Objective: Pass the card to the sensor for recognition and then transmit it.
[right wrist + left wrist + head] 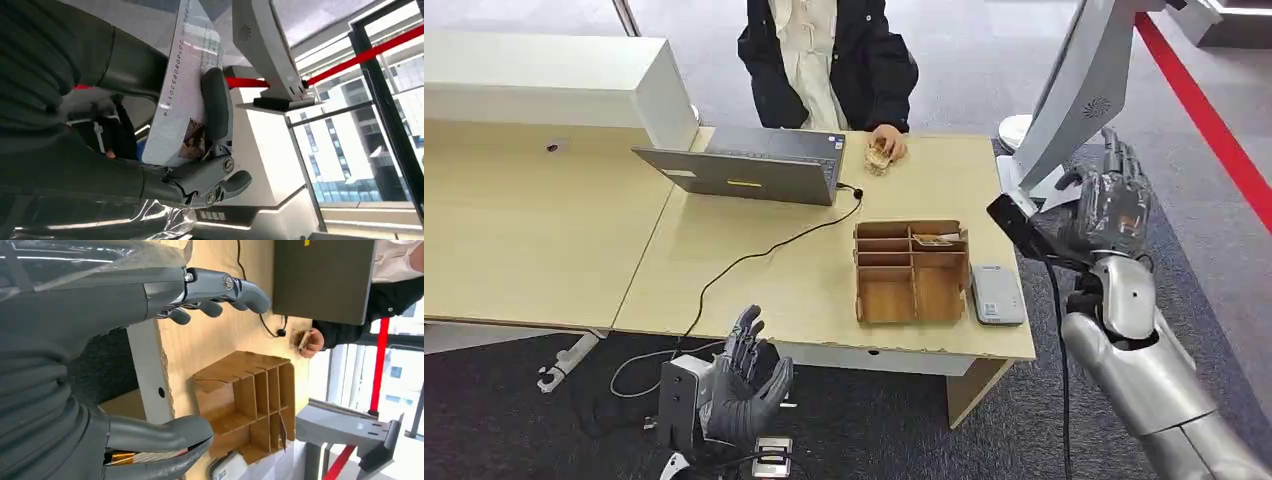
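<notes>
Right hand (pixel 1112 205) fingers grip the card (pixel 186 90) beside the sensor (pixel 1079 95); left hand (pixel 742 385) fingers spread, holding nothing, below the desk edge (pixel 824 345).

Bare tabletop on the light wooden desk (pixel 544 240) to the left of the black cable (pixel 754 255); open floor around the raised right hand (pixel 1114 205) apart from the tilted silver-grey sensor stand (pixel 1074 90) just beside it. Blocked along the far edge by the open grey laptop (pixel 744 170) and a person's hand (pixel 889 142) (resting on the desk). Crowded near the front right corner by the brown compartmented cardboard tray (pixel 911 272) with the flat grey card reader (pixel 996 294) just beside it.
</notes>
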